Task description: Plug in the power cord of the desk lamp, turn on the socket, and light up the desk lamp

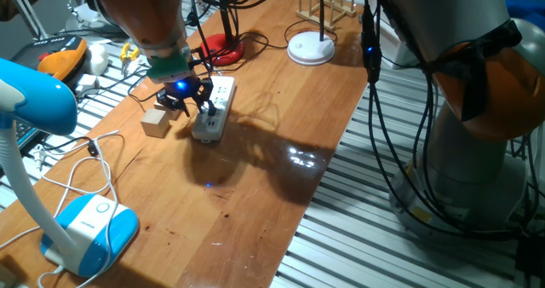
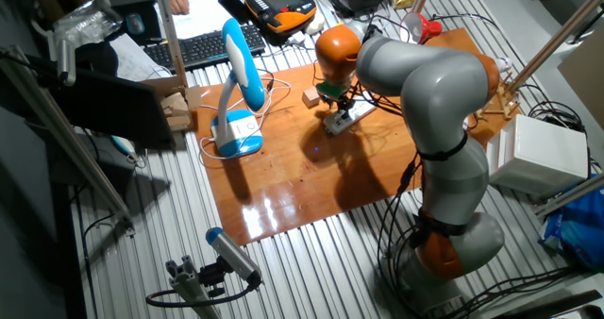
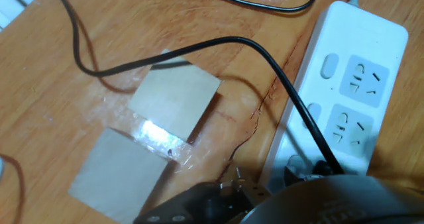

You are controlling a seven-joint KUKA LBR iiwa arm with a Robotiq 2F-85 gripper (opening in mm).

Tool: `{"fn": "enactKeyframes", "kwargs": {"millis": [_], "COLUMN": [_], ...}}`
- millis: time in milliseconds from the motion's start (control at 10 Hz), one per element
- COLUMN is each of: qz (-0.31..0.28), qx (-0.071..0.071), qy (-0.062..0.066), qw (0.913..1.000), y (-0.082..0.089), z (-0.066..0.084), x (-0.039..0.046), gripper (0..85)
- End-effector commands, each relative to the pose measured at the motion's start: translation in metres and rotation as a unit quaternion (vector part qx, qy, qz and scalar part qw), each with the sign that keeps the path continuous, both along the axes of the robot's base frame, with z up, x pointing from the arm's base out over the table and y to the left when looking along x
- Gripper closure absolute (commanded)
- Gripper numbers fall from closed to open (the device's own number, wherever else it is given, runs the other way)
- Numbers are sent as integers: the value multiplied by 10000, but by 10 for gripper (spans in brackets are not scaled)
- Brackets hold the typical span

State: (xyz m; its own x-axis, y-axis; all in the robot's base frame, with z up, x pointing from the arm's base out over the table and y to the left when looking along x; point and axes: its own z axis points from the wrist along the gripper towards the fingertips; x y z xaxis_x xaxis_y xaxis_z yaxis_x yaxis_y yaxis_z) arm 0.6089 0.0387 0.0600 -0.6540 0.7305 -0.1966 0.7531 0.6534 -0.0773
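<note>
The gripper (image 1: 194,103) hangs low over the near end of the socket (image 1: 213,109), its dark fingers reaching down to the strip's top face; they are part open, though the hand view shows only the dark housing at the bottom edge. In that hand view the power cord (image 3: 278,78) runs across the wooden table (image 3: 79,111) and down along the socket (image 3: 344,85), ending at a black plug (image 3: 317,169) sitting at the strip's lower outlet, just under the housing. Two small wooden blocks (image 3: 173,99) lie side by side just left of the strip. Beyond the socket stands the desk lamp (image 1: 220,48), its red base near the table's far edge, with a white disc-base lamp (image 1: 311,47) to its right. A large blue-and-white lamp (image 1: 85,228) stands at the near corner, well apart.
</note>
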Motion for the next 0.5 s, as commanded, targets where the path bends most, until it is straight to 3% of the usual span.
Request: {"fn": "enactKeyframes", "kwargs": {"millis": [0, 400], "qz": [-19, -146], "qx": [-99, -523], "qy": [-25, -147], "qw": [9999, 9984], "y": [21, 32], "z": [14, 78], "x": [4, 17], "gripper": [510, 510]}}
